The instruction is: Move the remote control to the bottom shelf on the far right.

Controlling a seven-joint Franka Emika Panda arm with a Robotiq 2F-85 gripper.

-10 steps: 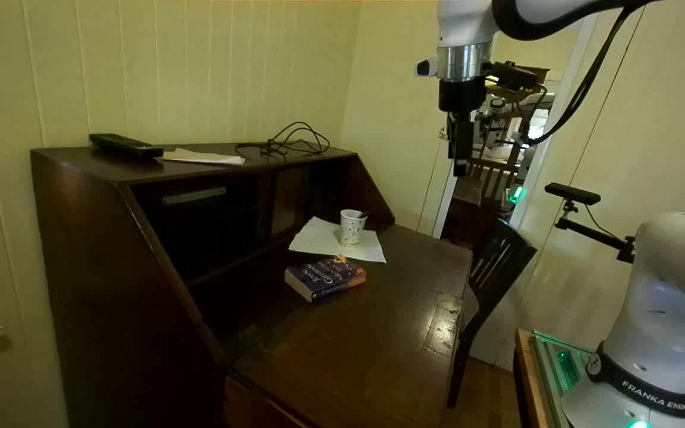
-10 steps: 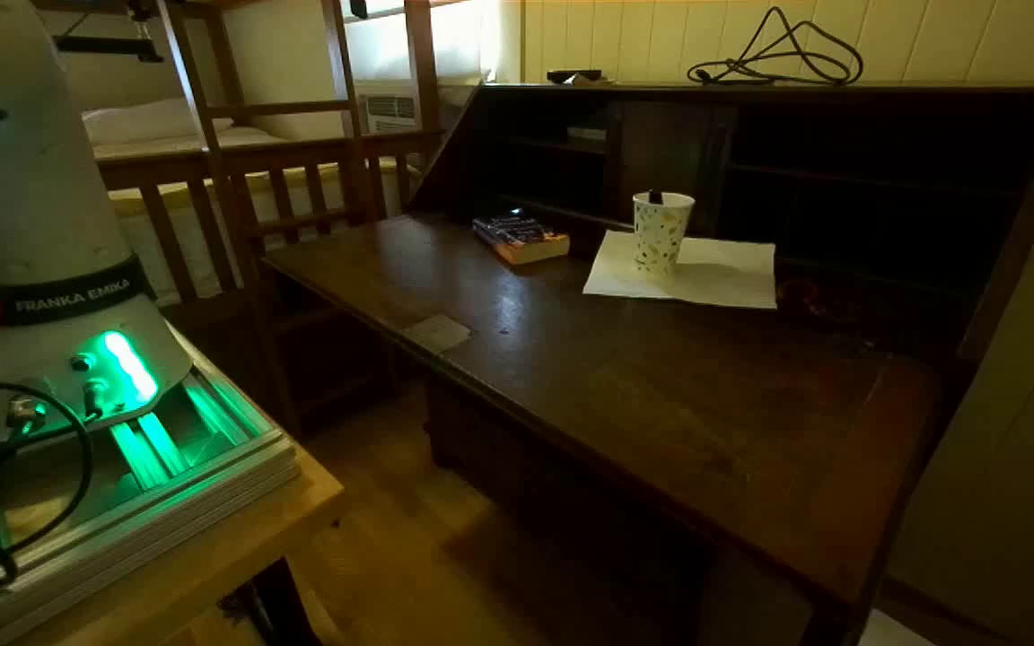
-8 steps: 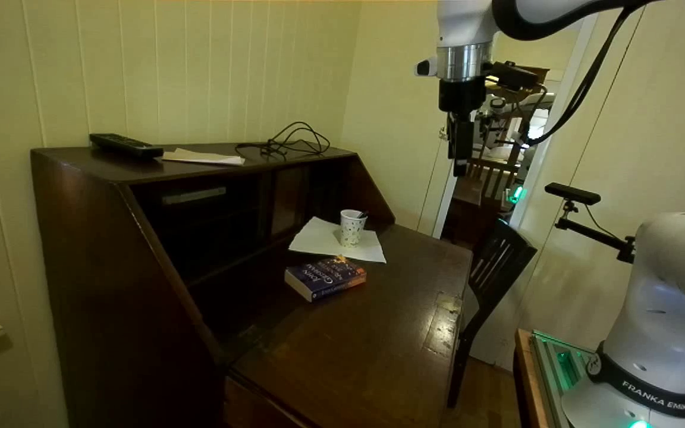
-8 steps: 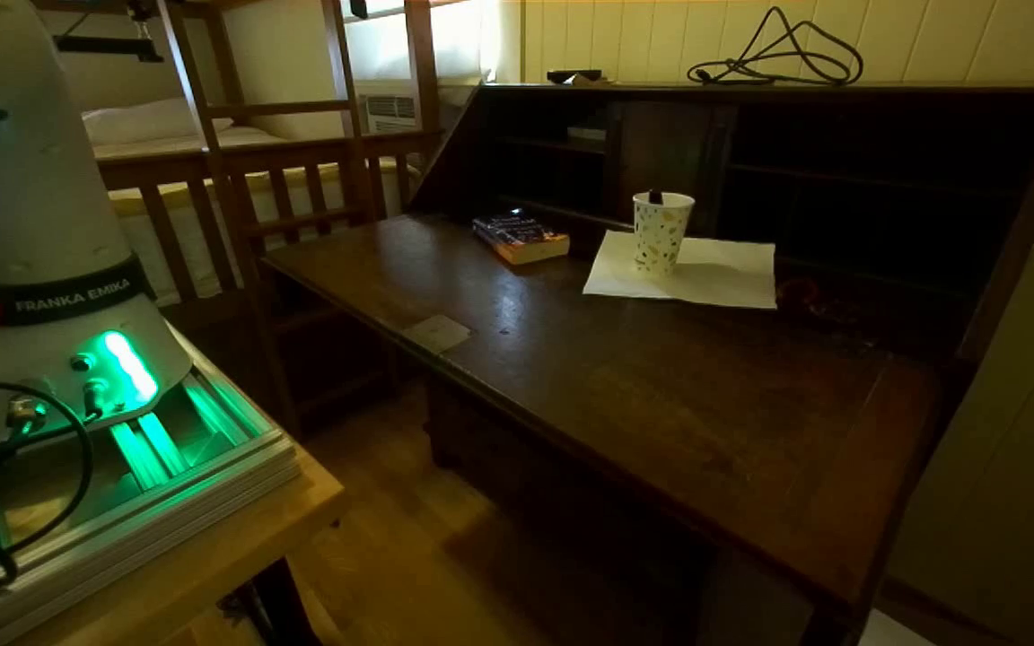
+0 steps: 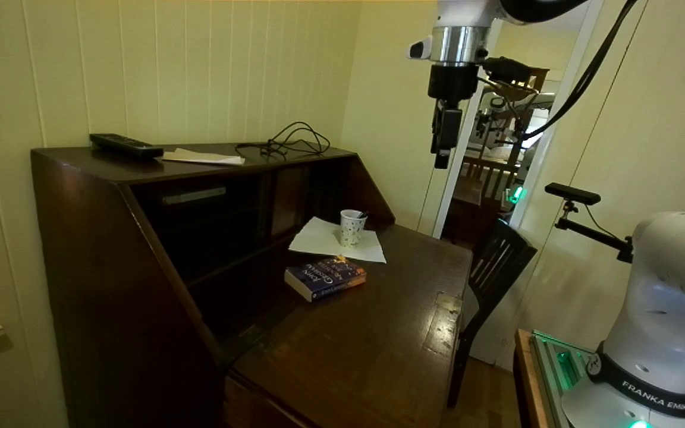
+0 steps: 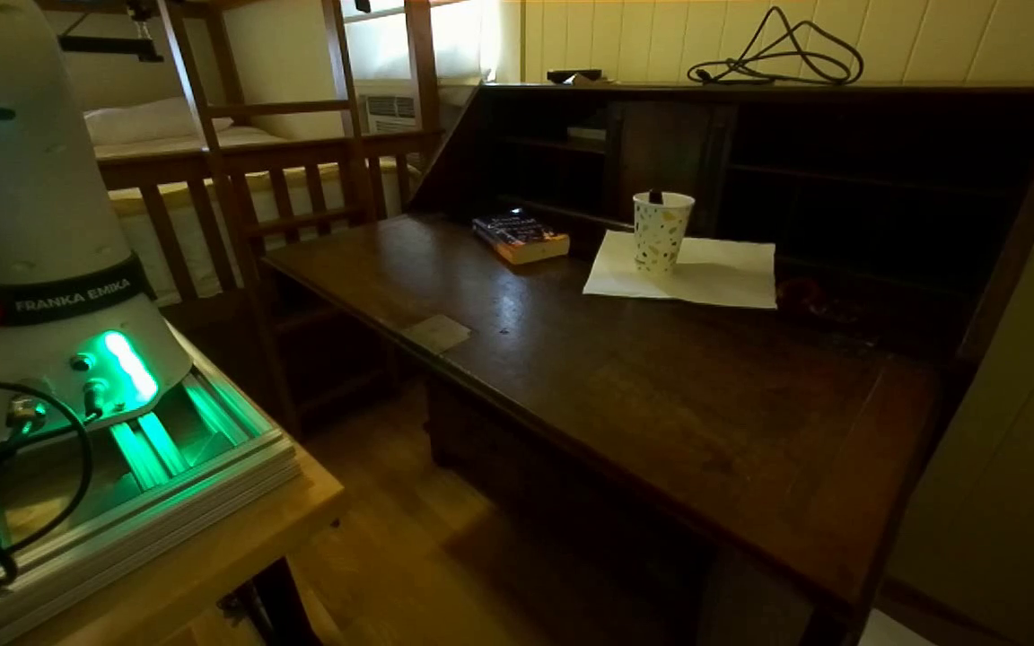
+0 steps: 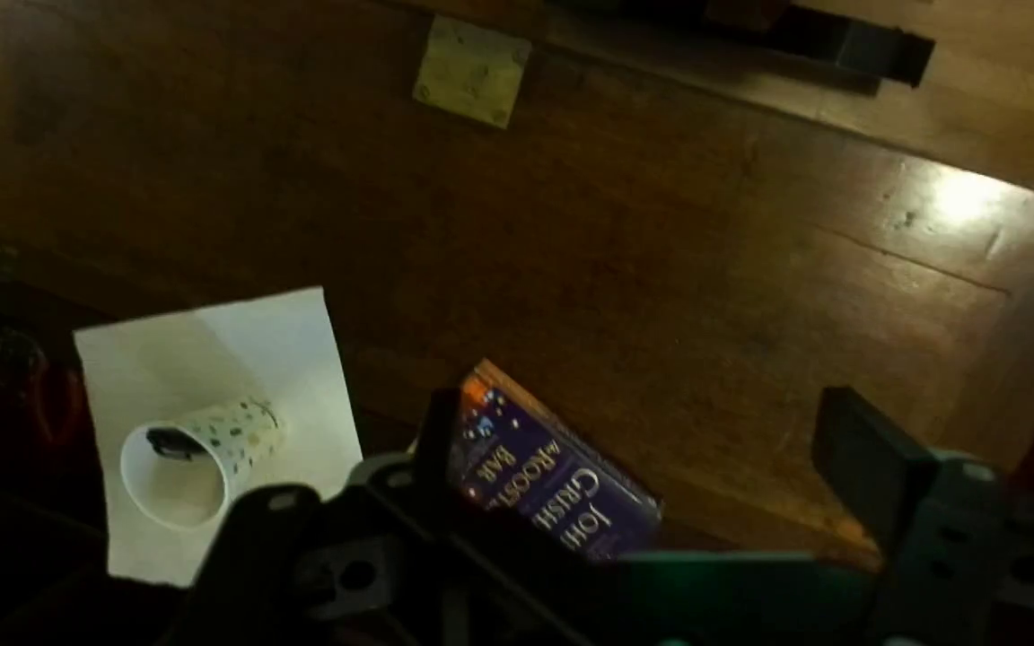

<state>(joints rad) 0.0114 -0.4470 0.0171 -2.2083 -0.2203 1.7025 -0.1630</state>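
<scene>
Your fingers (image 7: 871, 467) are spread, and in an exterior view the slim, black, buttoned remote control (image 5: 125, 145) lies at ten o'clock from the cup (image 5: 351, 230).

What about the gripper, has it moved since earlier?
Yes: in an exterior view, the gripper has shifted picture-left and slightly up relative to the white frame behind it.

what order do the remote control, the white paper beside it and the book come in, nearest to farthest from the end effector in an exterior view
1. Book: down and picture-left of the end effector, on the writing surface
2. White paper: farther picture-left, on the upper ledge
3. Remote control: farthest picture-left, on that ledge
</scene>
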